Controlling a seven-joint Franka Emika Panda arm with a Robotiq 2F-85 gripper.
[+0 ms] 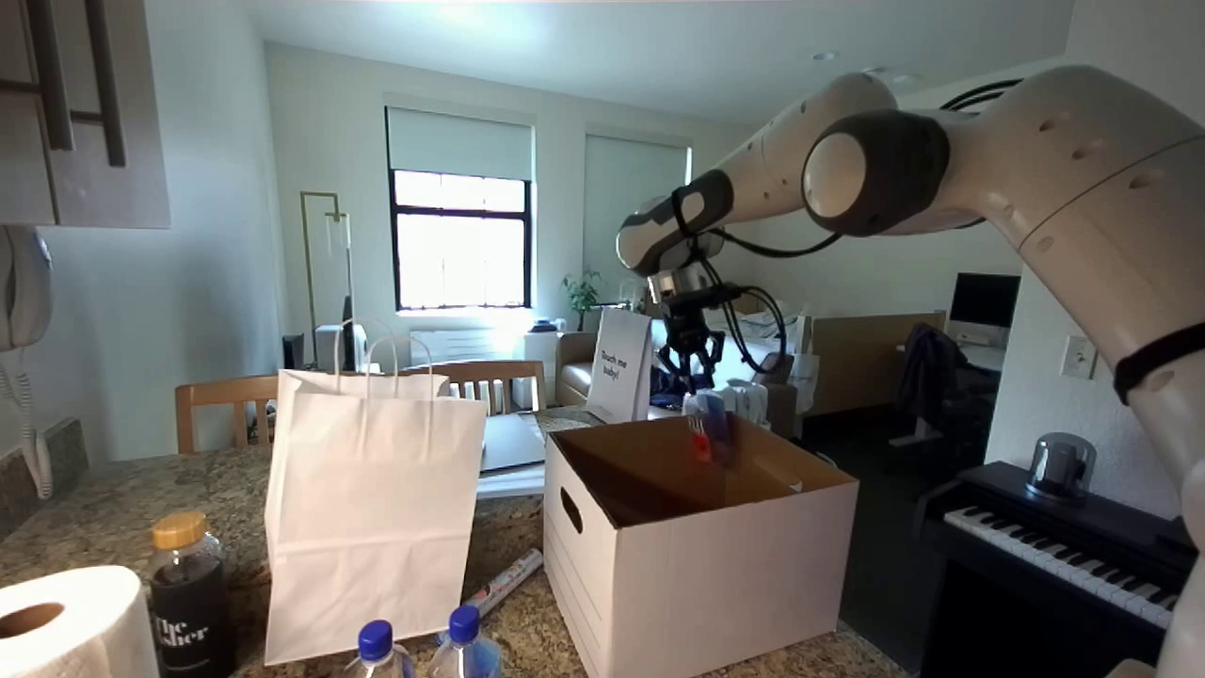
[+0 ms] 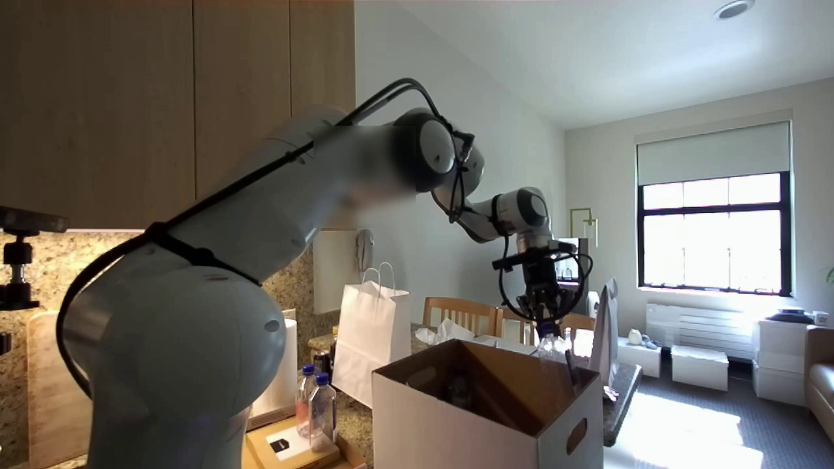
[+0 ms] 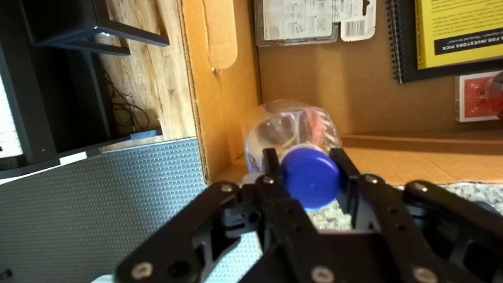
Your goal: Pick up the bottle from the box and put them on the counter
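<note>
A bright window (image 1: 461, 240) in a pale wall (image 1: 558, 217) shows beyond the counter (image 1: 179, 485), a speckled stone worktop. The jaws of the gripper (image 3: 305, 159) stand narrow, pinching the blue cap (image 3: 310, 179) of a clear bottle (image 3: 292, 131) from both sides. The wrist (image 2: 534, 238) above aims nearly straight down; in an exterior view the arm (image 2: 260, 208) slopes up from the lower left, bends at the elbow (image 2: 433, 146) and drops to that wrist. The bottle hangs cap up, its long axis close to vertical; in the wrist view its body shows beneath the cap. It is in or over the box (image 1: 734, 584), near a side with a handle flap (image 3: 222, 35); whether its base sits below the rim I cannot tell. The box stands by the worktop edge that borders the dark floor (image 1: 880, 560), and a yellow book (image 3: 459, 35) lies inside it. Farther from that edge, toward the worktop's walled edge, stands a white paper bag (image 1: 377, 508). Near a worktop corner rises a white panel (image 2: 606, 335), and two more blue-capped bottles (image 2: 322, 407) stand upright, well apart from the gripper.
</note>
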